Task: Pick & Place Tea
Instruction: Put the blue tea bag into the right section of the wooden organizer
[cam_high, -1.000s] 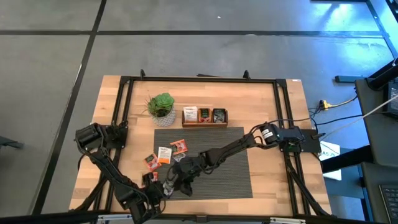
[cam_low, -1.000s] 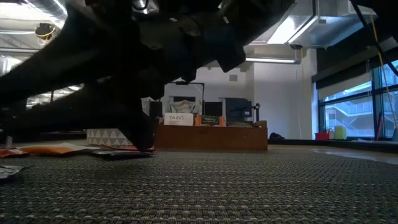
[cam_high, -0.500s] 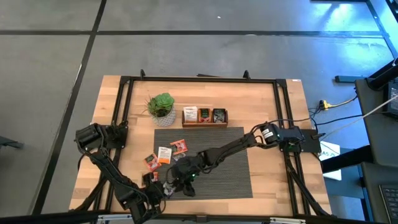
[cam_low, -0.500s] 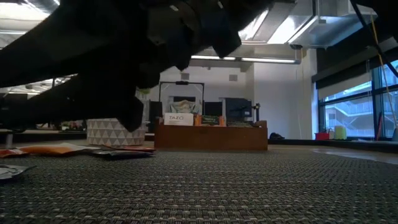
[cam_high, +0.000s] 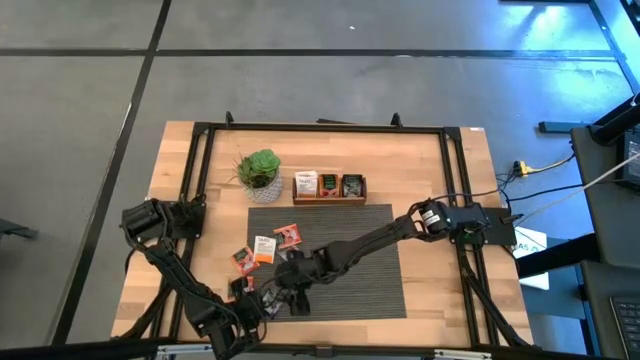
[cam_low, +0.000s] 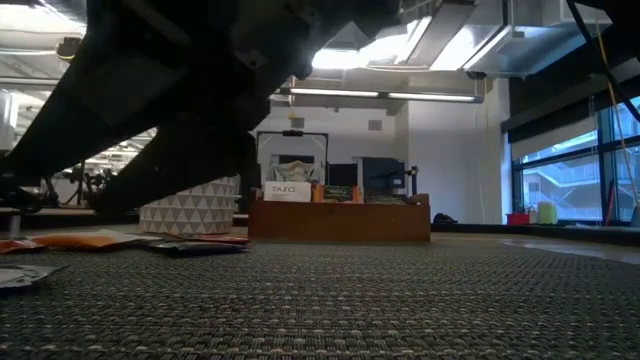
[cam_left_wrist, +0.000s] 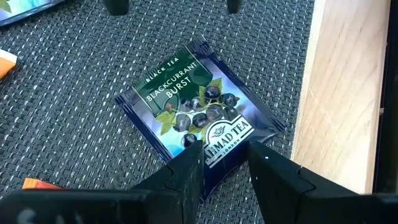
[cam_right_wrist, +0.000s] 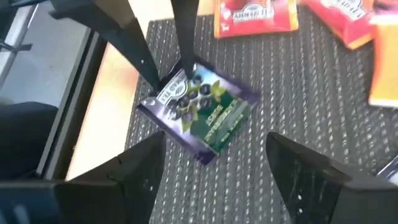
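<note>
We see the blackcurrant sachet flat on the grey woven mat, near the mat's left edge and just beside the bare wood table. It's squarish, so no clear long axis; it sits rotated, corners pointing along and across the mat weave. Same sachet in the right wrist view, printed face up.

Left gripper: fingertips set either side of one sachet edge, gap narrow, not closed on that edge. One fingertip overlaps the packet corner. We can't confirm it's lifted; it looks flat on the mat.

Right gripper: fingers spread wide, hovering above the same sachet, nothing between them. In the high view it is over the front-left part of the mat, arm stretched across from the right side.

Counts, high view:
- loose sachets on the mat near the left side: at least three orange-red/white ones, plus the dark one under the grippers; more may be hidden by the arms.
- right wrist view shows two red sachets further along the mat and an orange edge at the frame's side.
- one wooden tray beyond the mat, three compartments, sachets standing in each; count per compartment not readable.
- one potted plant left of the tray.

Low view: dark arm mass fills the upper left, tray behind.
</note>
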